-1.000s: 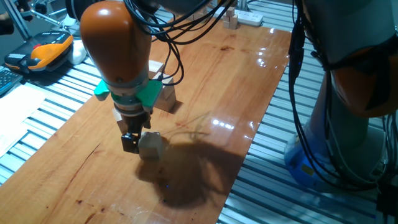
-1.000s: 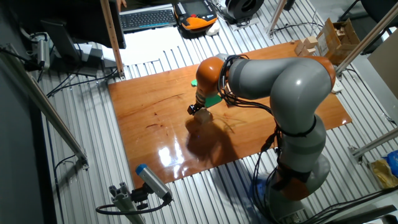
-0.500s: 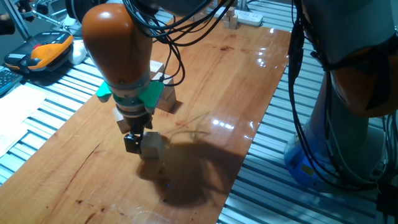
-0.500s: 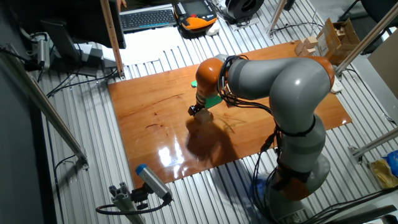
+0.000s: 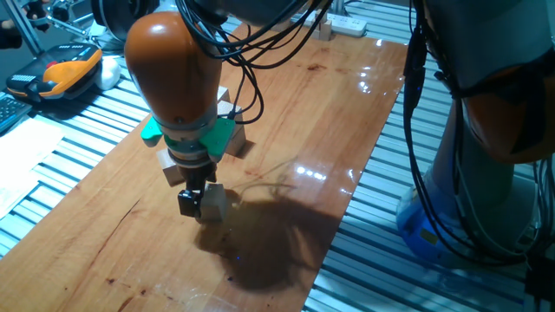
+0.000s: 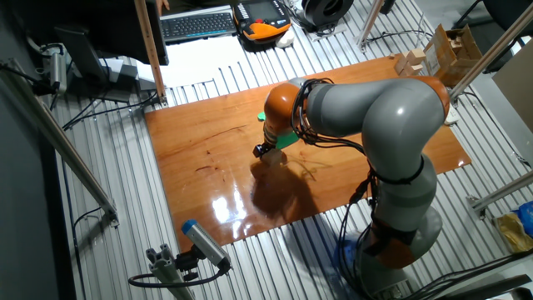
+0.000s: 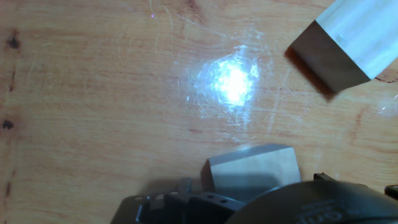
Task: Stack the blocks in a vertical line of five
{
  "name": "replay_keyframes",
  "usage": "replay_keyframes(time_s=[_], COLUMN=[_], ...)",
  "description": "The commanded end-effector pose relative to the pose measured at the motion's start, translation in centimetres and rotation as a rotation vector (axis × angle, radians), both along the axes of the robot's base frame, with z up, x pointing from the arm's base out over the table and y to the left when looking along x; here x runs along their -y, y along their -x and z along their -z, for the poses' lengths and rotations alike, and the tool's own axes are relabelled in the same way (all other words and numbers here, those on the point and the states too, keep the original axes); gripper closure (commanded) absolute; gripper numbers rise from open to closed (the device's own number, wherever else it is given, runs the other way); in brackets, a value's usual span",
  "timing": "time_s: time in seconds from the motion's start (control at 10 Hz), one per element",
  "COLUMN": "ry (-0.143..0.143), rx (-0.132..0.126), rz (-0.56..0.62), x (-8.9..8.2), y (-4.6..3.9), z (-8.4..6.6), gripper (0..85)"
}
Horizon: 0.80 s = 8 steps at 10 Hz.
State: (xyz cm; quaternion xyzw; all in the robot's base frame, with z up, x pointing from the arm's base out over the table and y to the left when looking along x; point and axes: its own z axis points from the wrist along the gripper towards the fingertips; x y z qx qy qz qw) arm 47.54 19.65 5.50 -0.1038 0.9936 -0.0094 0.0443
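Tool [image 5: 198, 203] vertical, open by block [image 5: 212, 202]

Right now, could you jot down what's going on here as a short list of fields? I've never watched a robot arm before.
Scene: glossy brown wooden tabletop on a ribbed metal bench
Arm: orange and grey, bent down over the tabletop
Two-finger gripper: low over the wood, open by a pale wooden cube
Pale wooden cube: at the fingertips, near the surface; contact with the tabletop cannot be told
Other pale wooden blocks: behind the arm, mostly hidden; one more in the hand view
Stack of five: none visible yet
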Motion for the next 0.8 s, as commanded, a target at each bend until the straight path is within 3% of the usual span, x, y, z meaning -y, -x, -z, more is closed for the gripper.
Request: replay_keyframes(time_s=[0.0, 0.7], ry=[0.000, 0.013], rx=[0.000, 0.005], rz=[-0.001, -0.011], x=[0.05, 0.30], y=[0.01, -0.04], z=[0.02, 0.08], gripper=[17.0, 17.0])
